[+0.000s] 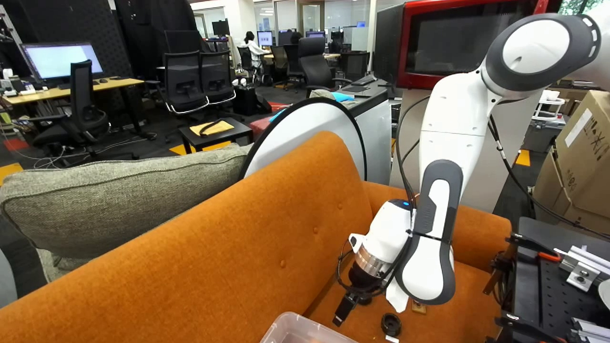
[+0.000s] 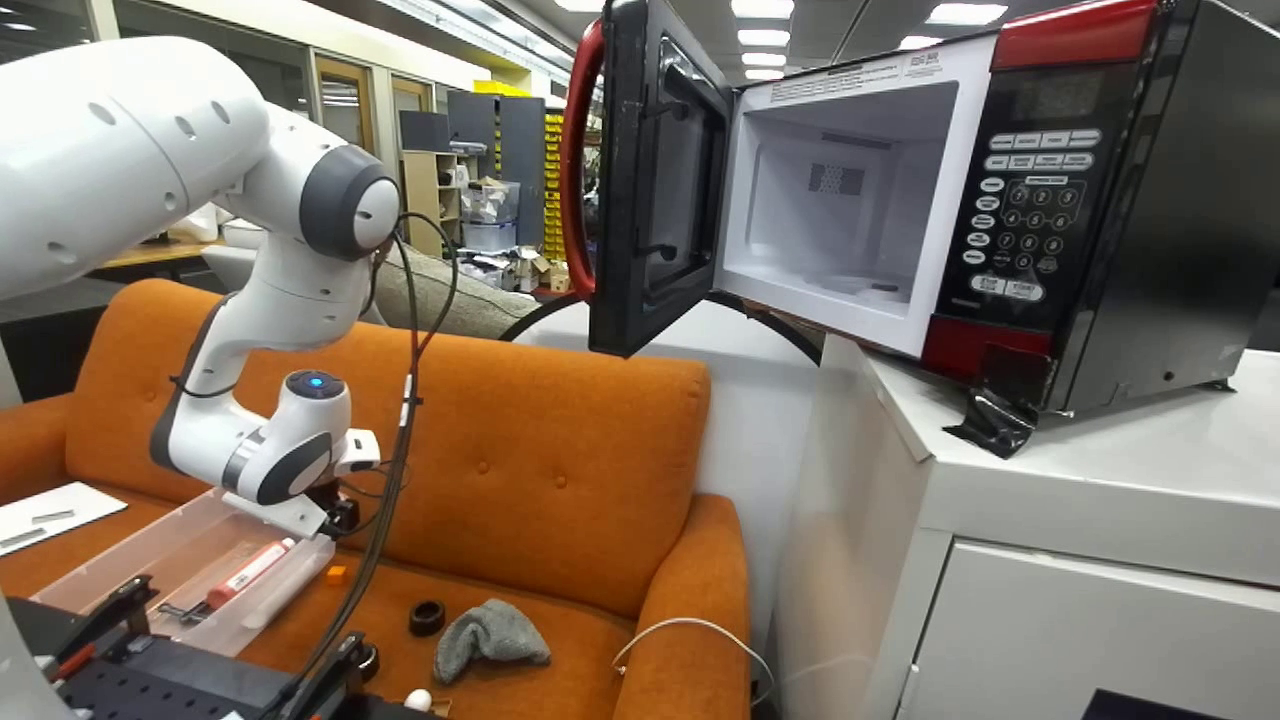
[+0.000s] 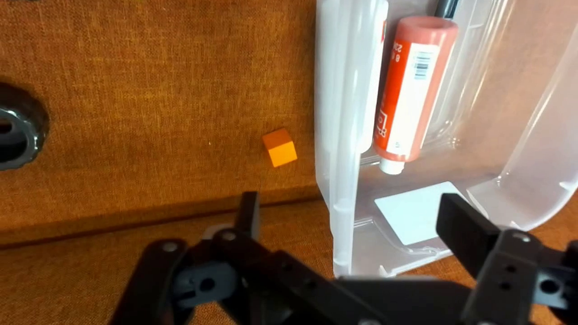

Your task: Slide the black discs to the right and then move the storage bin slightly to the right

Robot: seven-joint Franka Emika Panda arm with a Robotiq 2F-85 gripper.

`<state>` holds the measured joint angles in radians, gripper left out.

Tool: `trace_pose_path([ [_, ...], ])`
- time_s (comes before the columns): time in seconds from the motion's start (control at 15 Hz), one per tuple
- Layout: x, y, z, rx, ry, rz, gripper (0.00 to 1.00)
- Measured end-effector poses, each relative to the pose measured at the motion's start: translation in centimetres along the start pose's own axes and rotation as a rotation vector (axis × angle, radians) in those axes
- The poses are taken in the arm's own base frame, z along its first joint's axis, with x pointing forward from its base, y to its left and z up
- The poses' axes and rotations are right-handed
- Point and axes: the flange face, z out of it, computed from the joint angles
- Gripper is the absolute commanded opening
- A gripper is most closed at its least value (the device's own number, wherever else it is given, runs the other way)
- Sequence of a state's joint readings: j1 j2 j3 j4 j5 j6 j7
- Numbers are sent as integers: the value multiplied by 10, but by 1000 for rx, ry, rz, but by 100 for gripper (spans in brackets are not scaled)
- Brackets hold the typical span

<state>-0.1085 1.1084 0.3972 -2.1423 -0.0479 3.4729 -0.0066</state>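
Observation:
The clear plastic storage bin lies on the orange sofa and shows in both exterior views [image 1: 287, 326] [image 2: 315, 553] and the wrist view [image 3: 335, 180]. A black ring-like disc lies on the seat, apart from the bin, in both exterior views [image 1: 391, 325] [image 2: 427, 617] and at the left edge of the wrist view [image 3: 20, 128]. A second black disc [image 2: 368, 661] is partly hidden behind a clamp. My gripper [image 3: 350, 212] is open and empty. In the wrist view the bin's side wall appears between its fingers; their height over the rim is unclear. It also shows in an exterior view [image 2: 340, 518].
A small orange cube [image 3: 281, 150] lies beside the bin wall. A red-and-white bottle [image 3: 413, 95] and a white card [image 3: 415, 214] are inside the bin. A grey cloth [image 2: 490, 638] lies past the disc. The sofa back [image 2: 480, 430] and a black bench with clamps [image 2: 190, 675] flank the seat.

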Motion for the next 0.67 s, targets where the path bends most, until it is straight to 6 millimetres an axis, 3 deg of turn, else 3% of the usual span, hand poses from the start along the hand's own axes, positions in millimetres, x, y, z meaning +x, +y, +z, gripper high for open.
trace_pose_path([
  [0.27, 27, -4, -23, 3, 51, 26, 100],
  [0.67, 26, -4, -24, 4, 47, 31, 100],
])
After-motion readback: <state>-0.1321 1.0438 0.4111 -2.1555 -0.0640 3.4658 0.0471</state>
